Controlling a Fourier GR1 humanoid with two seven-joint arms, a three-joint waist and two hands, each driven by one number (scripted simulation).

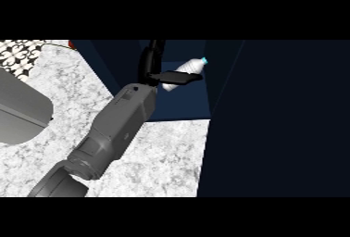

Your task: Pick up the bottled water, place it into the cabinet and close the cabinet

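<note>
One bottled water, its label unreadable, lies beside the open fingers of the hand inside the cabinet.

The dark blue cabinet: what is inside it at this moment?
Inside the dark blue cabinet is a clear plastic water bottle with a blue cap, lying tilted, next to the open black left hand. The hand covers the bottle's lower part; the rest of the interior is in shadow.

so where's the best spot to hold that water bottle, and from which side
Around the middle of its body, coming from the counter side. The water bottle lies tilted, cap up and away into the cabinet, so its wide straight body faces the arm.
</note>
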